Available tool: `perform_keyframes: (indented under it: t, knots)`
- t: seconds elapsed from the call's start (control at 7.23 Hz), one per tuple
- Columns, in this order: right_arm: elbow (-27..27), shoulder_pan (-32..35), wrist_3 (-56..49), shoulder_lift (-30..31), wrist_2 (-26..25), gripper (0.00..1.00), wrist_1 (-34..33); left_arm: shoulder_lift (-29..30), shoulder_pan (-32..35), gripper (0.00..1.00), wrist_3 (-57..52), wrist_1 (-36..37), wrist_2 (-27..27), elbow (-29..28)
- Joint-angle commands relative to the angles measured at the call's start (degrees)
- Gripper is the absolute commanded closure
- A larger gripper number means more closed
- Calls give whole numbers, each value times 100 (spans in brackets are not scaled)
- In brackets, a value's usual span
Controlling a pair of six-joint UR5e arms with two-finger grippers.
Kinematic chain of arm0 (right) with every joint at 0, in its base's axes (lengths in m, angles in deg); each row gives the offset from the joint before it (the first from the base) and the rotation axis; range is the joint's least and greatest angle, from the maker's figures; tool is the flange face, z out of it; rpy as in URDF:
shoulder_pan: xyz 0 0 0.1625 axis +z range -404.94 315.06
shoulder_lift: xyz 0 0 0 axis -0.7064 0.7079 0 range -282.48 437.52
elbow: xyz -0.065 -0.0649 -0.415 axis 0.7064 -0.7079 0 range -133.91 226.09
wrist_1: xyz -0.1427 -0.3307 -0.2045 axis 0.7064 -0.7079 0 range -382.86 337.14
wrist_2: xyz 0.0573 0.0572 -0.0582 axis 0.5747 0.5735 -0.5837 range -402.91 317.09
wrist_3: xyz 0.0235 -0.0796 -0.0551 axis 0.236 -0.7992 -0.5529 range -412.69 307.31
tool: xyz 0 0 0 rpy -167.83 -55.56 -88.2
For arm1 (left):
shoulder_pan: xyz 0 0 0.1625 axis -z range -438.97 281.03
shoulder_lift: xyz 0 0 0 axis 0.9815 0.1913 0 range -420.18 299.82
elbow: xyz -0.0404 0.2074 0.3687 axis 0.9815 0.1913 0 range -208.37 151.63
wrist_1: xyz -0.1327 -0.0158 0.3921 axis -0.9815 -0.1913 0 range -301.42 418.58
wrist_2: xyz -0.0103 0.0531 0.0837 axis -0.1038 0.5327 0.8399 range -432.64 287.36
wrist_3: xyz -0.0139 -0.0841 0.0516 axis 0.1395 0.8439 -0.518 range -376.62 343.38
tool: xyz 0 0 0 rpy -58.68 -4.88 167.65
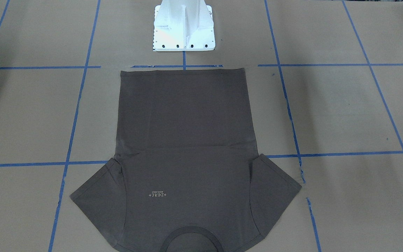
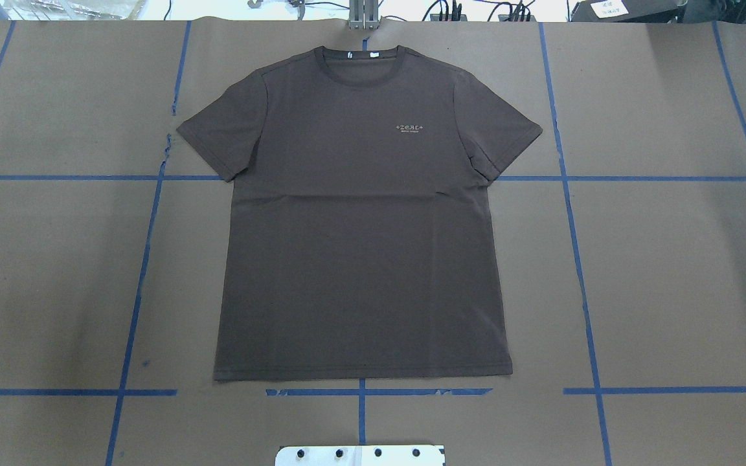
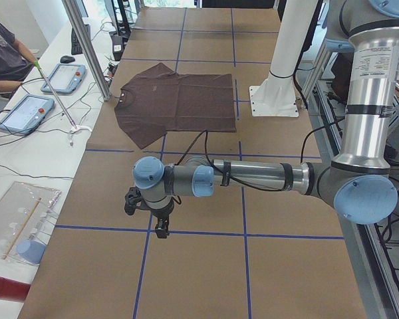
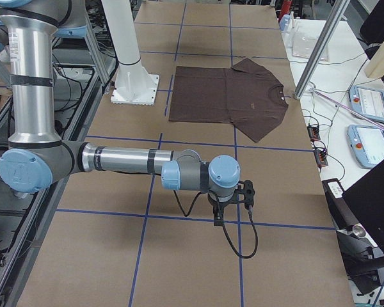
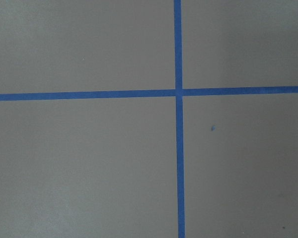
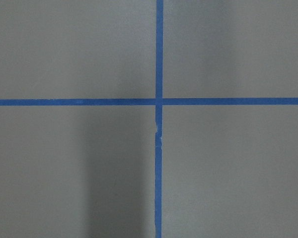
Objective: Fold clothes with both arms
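The shirt (image 2: 360, 226) lies flat and face up in the middle of the table (image 2: 671, 259), both sleeves spread out. Its hem runs just in front of the white base (image 1: 184, 28), and its collar (image 2: 361, 65) points to the far edge. The small pale logo (image 2: 410, 127) shows on the chest. Nothing touches it. The left arm (image 3: 253, 176) reaches out over bare brown paper at one end of the table, well apart from the shirt, and the right arm (image 4: 125, 160) does the same at the other end. The left claw (image 3: 161, 230) and right claw (image 4: 218, 221) both hang well above the paper over a crossing of blue tape (image 5: 178, 92). I cannot tell how far either is open, and neither has hold of the shirt.
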Motion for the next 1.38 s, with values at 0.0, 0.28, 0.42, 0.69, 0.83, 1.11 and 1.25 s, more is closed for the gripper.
perform_keyframes:
  t: [0.0,0.28,0.42,0.69,0.83,1.11,1.25]
  knots:
    - [23,34,-36,-21,133,0,9,0,6,0,7,-2,9,9]
    - [-2,-384,105,-448,125,0,61,209,-11,0,16,-71,27,79]
    - [-3,-744,183,-852,81,0,79,567,-11,0,25,-211,-8,132]
    - [-344,-1291,210,-1583,81,0,62,817,-151,0,42,-1110,-209,238]
    - [-528,-1571,245,-1882,89,0,375,652,-256,0,94,-1718,-219,229]
    - [-1186,-2159,2046,-2671,55,0,1094,807,-415,0,95,-1830,-192,133]
    - [-1894,-2546,2865,-3276,-59,0,1542,1026,-607,0,69,-1821,-167,-7]
